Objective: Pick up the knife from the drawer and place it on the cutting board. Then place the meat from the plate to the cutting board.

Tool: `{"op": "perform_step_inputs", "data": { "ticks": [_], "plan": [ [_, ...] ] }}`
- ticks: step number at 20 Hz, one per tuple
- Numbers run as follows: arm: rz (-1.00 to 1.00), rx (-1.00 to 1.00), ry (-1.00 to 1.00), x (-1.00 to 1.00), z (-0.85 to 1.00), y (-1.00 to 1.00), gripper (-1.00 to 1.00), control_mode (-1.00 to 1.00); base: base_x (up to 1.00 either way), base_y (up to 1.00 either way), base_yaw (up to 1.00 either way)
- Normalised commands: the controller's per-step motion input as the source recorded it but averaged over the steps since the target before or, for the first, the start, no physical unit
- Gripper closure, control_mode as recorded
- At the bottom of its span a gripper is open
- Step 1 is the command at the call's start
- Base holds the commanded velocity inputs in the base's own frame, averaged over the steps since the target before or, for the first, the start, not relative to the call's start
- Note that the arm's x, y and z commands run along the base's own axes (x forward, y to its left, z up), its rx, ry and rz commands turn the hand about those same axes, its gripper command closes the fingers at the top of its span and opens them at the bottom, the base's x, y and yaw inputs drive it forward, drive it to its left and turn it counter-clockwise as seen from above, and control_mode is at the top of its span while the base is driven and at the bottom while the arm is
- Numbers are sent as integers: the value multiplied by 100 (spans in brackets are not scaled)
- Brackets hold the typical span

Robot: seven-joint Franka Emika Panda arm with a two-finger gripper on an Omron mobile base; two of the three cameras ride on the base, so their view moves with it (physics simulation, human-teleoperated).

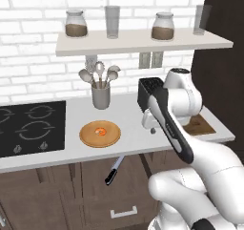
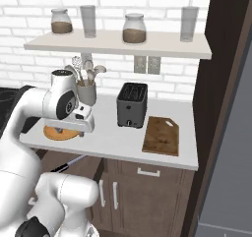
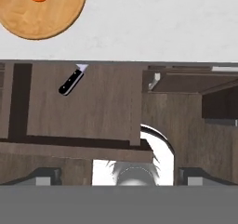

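The tool (image 3: 120, 174) is standing released, its two tips showing wide apart at the bottom of the hand view with nothing between them. It is hanging over the front edge of the tabletop (image 2: 113, 138), looking straight down past that edge into the open brown drawer.

The knife (image 1: 113, 171) is not sitting in the tool's grip. It is showing below the tabletop edge, in front of the cabinets, tilted with the blade tip up near the underside of the edge and the black handle pointing down and out. The open drawer is carrying it there. In the hand view it is lying well off to one side of the tips, so the tool is not lined up over it.

The board (image 2: 161, 135) is lying bare at the far right end of the tabletop, just beside the toaster (image 2: 132, 104), waiting for both things. The plate (image 1: 86, 137) is sitting near the front edge on the other side of the arm, and the meat (image 1: 100, 130) is resting at its middle, untouched.

By my judgement the first step is not yet done: the knife is needing a fresh grasp on its handle, which is calling for the tool to be going lower and sideways before any carry across to the board
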Motion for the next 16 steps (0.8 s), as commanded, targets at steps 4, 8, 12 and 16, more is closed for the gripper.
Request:
{"op": "perform_step_inputs", "data": {
  "ticks": [4, 8, 12, 16],
  "plan": [
    [-1, 8, 0, -5, -54, 0, -100, -100, 0, 0, 0],
    [-2, 6, 0, -9, -41, 0, -100, -100, 0, 0, 0],
    [-3, 1, 0, -1, -23, 0, -100, -100, 0, 0, 0],
    [-1, 0, 0, 0, -4, 0, -100, -100, 0, 0, 0]
  ]
}}
